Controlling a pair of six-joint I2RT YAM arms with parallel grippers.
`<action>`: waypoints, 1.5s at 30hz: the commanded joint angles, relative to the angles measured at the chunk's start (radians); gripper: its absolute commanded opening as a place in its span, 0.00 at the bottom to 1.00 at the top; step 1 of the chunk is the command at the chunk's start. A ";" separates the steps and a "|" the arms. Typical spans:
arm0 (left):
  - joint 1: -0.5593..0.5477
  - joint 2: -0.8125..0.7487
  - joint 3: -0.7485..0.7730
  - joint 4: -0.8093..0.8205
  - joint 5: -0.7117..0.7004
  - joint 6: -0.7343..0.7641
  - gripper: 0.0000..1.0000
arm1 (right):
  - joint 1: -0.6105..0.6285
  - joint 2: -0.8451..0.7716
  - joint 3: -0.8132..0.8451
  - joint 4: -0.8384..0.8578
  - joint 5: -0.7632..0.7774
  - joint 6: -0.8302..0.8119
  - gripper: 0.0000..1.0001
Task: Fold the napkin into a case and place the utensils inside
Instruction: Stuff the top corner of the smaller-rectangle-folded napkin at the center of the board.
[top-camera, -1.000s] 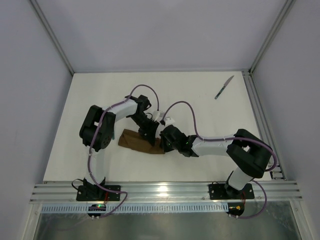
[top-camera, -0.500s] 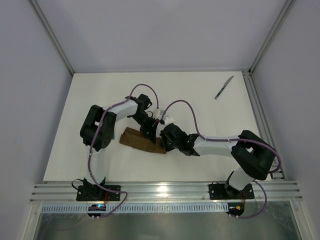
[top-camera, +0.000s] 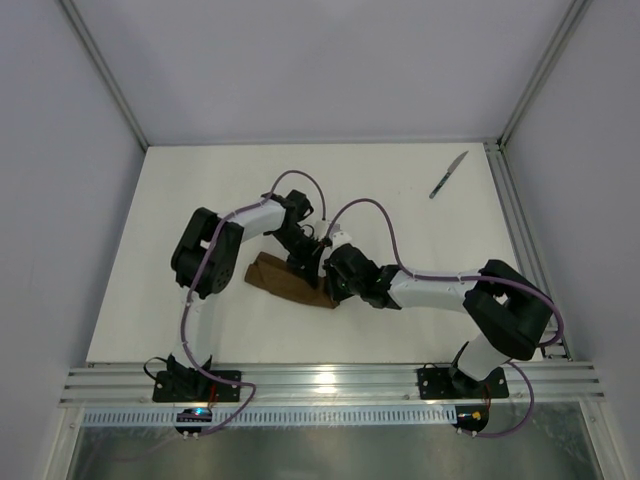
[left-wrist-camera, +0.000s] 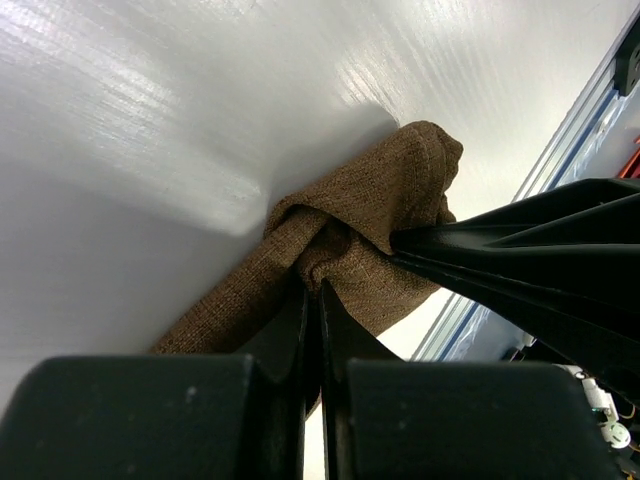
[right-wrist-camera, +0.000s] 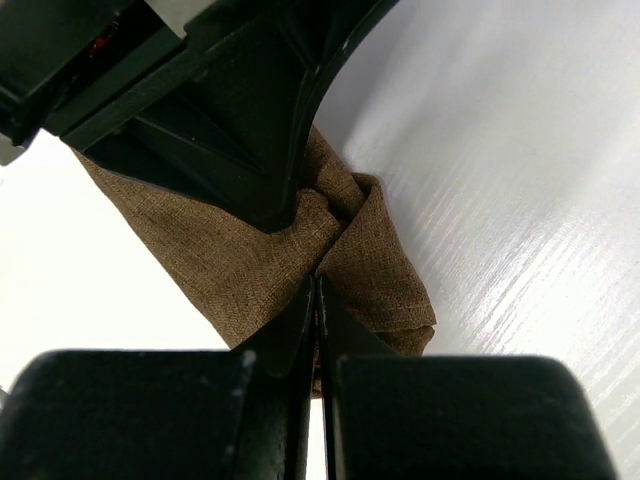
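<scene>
The brown napkin lies folded into a narrow oblong near the table's middle, its right end bunched up. My left gripper is shut on the cloth at that end. My right gripper is shut on the same cloth from the opposite side, its fingertips almost touching the left ones. The knife lies alone at the far right of the table. The fork is out of view.
An aluminium rail runs along the table's right edge, another along the front. Grey walls enclose the back and sides. Purple cables loop above both wrists.
My left gripper and the napkin's right end have shifted a little to the right. The cloth is more bunched at that end.
</scene>
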 joint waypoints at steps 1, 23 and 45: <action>-0.017 -0.007 0.033 0.013 -0.013 0.010 0.00 | -0.005 -0.037 0.022 0.011 -0.006 0.000 0.04; -0.031 0.022 0.023 0.056 -0.040 0.016 0.00 | -0.015 -0.086 -0.042 -0.026 -0.043 -0.007 0.24; -0.032 -0.007 0.021 0.107 -0.004 -0.065 0.00 | 0.022 0.003 0.070 -0.148 0.204 0.057 0.52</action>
